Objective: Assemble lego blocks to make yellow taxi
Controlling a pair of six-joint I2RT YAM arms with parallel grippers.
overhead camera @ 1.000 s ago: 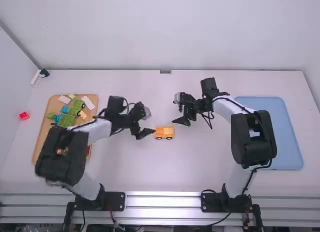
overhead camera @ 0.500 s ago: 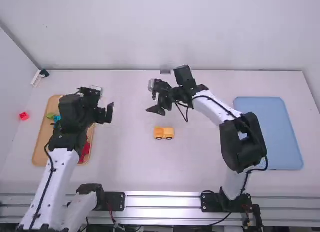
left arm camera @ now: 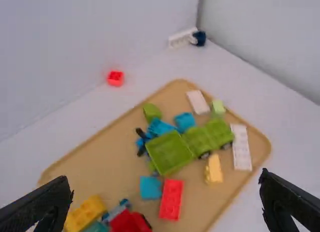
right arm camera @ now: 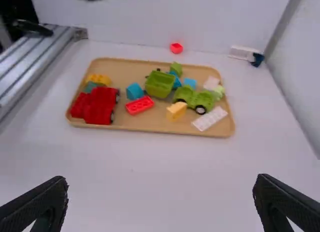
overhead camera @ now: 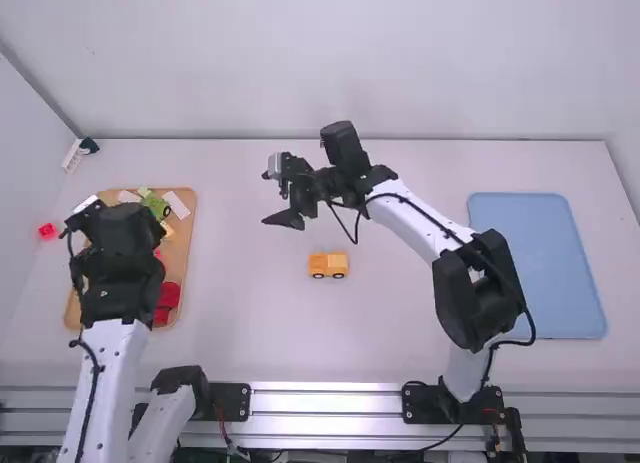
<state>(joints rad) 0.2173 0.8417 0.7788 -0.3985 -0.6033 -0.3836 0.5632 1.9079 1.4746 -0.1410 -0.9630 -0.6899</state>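
Note:
Over the wooden tray (overhead camera: 183, 258) hangs my left gripper (overhead camera: 95, 223), and in the left wrist view this gripper (left arm camera: 166, 199) is open and empty. My right gripper (overhead camera: 284, 215) is above the table, left of and beyond the yellow car piece (overhead camera: 328, 265). The right wrist view shows that gripper (right arm camera: 160, 199) open with nothing held. The car piece stands on its wheels on the table, touched by neither gripper. In the tray lie a pale yellow block (left arm camera: 214, 169), beside the green wheeled piece (left arm camera: 208, 137), and a brighter yellow brick (left arm camera: 86, 213) near the red pieces (left arm camera: 129, 222).
Blue tray (overhead camera: 545, 263) at the right. A loose red brick (overhead camera: 48, 231) lies left of the wooden tray, and a white object with a dark end (overhead camera: 76, 154) sits at the back left corner. Green, blue, red and white blocks share the wooden tray.
My left arm has swung left from beside the yellow car piece to over the wooden tray. The right gripper has moved left and away from the camera. The car piece has stayed in place.

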